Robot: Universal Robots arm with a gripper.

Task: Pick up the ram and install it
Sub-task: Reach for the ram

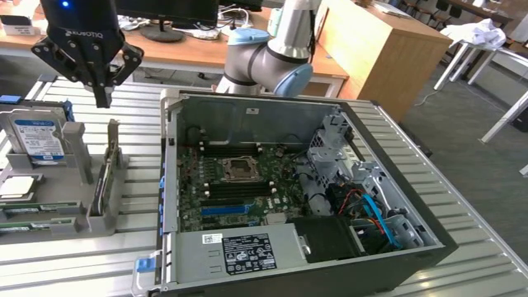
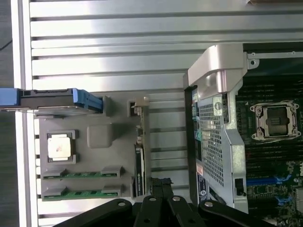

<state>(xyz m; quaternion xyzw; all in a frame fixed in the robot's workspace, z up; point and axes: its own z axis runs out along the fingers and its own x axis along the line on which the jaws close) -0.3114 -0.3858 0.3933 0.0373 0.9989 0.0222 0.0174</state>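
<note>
A thin expansion card stands on edge in the narrow slot of a grey holder (image 1: 62, 209) at the exterior view's left; in the wrist view this card (image 2: 138, 166) is a dark strip seen edge-on. Two green sticks (image 2: 83, 175), the rams, stand on edge in the holder (image 2: 99, 137). My gripper (image 1: 103, 99) hangs shut above the upright card, well clear of it, with nothing between its fingers. In the wrist view the gripper (image 2: 161, 185) has its tips pressed together just beside the slot. The open computer case (image 1: 169, 185) holds the motherboard (image 1: 216, 204) with black slots (image 1: 239, 185).
The holder also carries a hard drive (image 1: 37, 139) standing upright and a square processor chip (image 1: 17, 185). Everything rests on a ribbed metal table (image 1: 486, 247). The arm's elbow (image 1: 264, 62) sits behind the case. A power supply (image 1: 239, 250) fills the case's near corner.
</note>
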